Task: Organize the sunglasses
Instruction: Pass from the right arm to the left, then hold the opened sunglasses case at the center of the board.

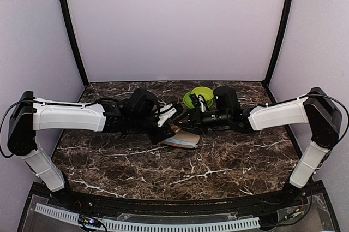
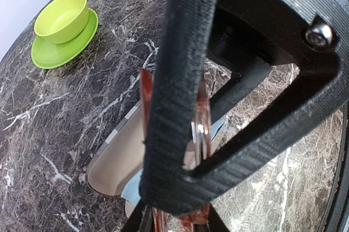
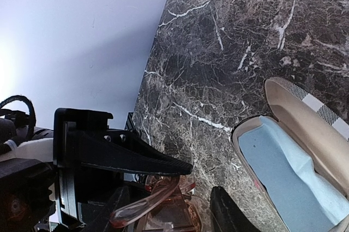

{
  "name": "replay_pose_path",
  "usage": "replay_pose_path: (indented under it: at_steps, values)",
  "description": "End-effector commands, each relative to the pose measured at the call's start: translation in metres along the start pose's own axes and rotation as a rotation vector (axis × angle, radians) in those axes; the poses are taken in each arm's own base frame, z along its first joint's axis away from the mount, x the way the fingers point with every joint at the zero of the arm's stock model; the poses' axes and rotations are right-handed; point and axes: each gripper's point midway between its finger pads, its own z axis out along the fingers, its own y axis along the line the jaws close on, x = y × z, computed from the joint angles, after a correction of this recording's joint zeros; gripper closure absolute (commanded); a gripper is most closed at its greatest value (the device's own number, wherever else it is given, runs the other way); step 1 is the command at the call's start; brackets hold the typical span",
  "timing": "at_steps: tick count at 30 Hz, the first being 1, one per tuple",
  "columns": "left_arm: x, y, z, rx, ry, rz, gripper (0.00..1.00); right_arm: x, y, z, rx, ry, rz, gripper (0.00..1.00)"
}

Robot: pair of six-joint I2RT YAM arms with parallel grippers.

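I am gripping the sunglasses (image 3: 147, 206) in my right end effector (image 3: 199, 185) above the counter (image 1: 218, 166) (whether my left end effector (image 1: 168, 116), straddling them, is pinching them, I cannot tell). The open case (image 3: 283, 172) is lying just beneath, its long axis running crosswise between my arms.

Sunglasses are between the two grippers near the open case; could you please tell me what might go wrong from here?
1. The left gripper and right gripper both flank the thin pink sunglasses; pulling against each other could twist the frame.
2. An early release could drop them beside the open case, not inside.
3. The green bowl sits close behind the right arm and could get knocked.
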Motion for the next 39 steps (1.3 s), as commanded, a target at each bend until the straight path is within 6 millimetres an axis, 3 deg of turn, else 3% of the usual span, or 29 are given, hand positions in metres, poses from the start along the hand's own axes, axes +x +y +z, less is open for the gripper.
replay_pose_path:
  at_steps: [1, 11, 16, 20, 22, 30, 34, 39]
  values:
    - [0.000, 0.000, -0.004, -0.005, 0.013, -0.028, 0.77, -0.010, 0.015, -0.002, -0.008, -0.026, -0.076, 0.55]
    - [0.005, 0.011, -0.009, -0.054, 0.004, -0.083, 0.75, -0.010, 0.010, -0.010, 0.023, -0.024, -0.081, 0.21]
    - [0.006, 0.018, -0.012, -0.052, -0.012, -0.135, 0.76, -0.014, 0.015, -0.016, 0.023, -0.041, -0.091, 0.16]
    - [0.006, 0.027, -0.019, -0.051, -0.033, -0.199, 0.77, -0.021, 0.007, -0.026, 0.057, -0.072, -0.089, 0.16]
    - [0.004, 0.035, -0.026, -0.056, -0.058, -0.255, 0.77, -0.032, 0.014, -0.040, 0.067, -0.118, -0.117, 0.15]
    - [-0.002, 0.068, -0.057, -0.054, -0.188, -0.514, 0.76, -0.054, -0.046, -0.066, 0.518, -0.120, -0.242, 0.15]
    - [-0.006, 0.067, -0.063, -0.036, -0.215, -0.550, 0.76, -0.057, -0.073, -0.065, 0.648, -0.052, -0.300, 0.16]
    - [-0.007, 0.067, -0.066, -0.034, -0.222, -0.554, 0.75, -0.046, -0.099, -0.049, 0.669, 0.085, -0.346, 0.14]
